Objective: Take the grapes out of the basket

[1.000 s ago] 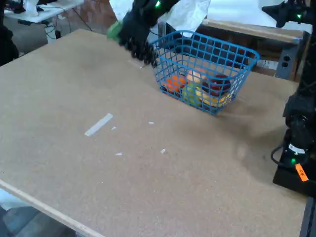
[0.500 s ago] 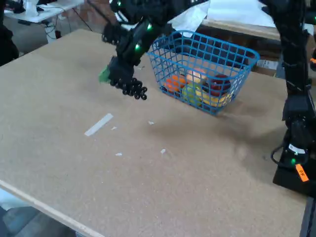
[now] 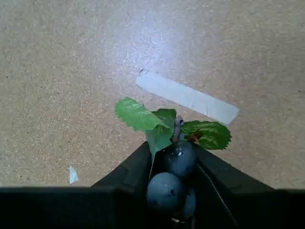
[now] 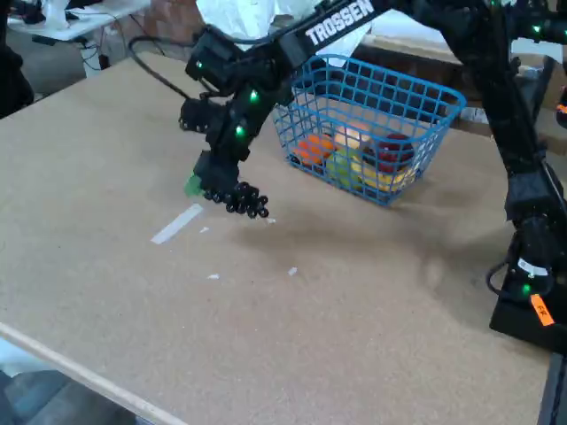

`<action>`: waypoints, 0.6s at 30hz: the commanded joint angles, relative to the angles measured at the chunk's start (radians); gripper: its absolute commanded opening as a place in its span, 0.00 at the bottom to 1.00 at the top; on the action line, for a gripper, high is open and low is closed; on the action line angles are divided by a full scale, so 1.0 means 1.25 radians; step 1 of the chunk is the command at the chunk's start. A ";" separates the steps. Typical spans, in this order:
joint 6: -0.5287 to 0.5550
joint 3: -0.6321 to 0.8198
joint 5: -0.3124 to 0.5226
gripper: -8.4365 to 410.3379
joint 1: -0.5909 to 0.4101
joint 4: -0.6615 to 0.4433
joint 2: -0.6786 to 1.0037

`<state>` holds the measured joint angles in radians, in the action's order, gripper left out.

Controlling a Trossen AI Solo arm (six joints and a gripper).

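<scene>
In the wrist view, the claw [image 3: 177, 179] at six o'clock is clenched on the grapes [image 3: 174, 179], its two dark fingers [image 3: 131, 167] pressing the glossy berries from either side. Green leaves [image 3: 157, 123] and a short stem stick out past the fingertips toward twelve o'clock. Just beyond the leaves, a strip of pale tape [image 3: 188, 97] lies flat on the tan counter [image 3: 62, 71], slanting from eleven toward three o'clock.

In the fixed view, the claw [image 4: 217, 188] hangs low over the counter [image 4: 310, 336] with the grapes [image 4: 244, 200] dangling from it, just beside the tape [image 4: 176, 223]. At about two o'clock from the bunch, well apart, the blue basket [image 4: 416, 97] holds orange, yellow-green and red fruit [image 4: 354, 155].
</scene>
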<state>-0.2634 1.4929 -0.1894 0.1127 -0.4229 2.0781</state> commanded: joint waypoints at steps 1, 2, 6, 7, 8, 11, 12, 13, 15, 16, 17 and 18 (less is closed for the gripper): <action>-0.005 0.001 -0.002 0.02 0.009 -0.003 0.018; -0.009 0.001 -0.002 0.02 0.011 -0.008 0.018; -0.017 0.000 -0.002 0.02 0.016 -0.012 0.030; -0.017 0.000 -0.002 0.02 0.016 -0.015 0.030; -0.016 0.000 -0.002 0.02 0.017 -0.015 0.030; -0.022 0.000 -0.002 0.02 0.018 -0.014 0.046; -0.021 0.000 -0.001 0.02 0.018 -0.011 0.051; -0.021 0.000 -0.002 0.02 0.017 -0.001 0.059; -0.023 0.000 -0.001 0.02 0.017 0.013 0.067; -0.023 0.000 -0.001 0.02 0.017 0.022 0.070; -0.023 0.000 -0.002 0.02 0.017 0.029 0.071; -0.023 0.000 -0.002 0.02 0.017 0.030 0.071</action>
<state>-0.2871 1.4929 -0.1890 0.1345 -0.4152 2.1593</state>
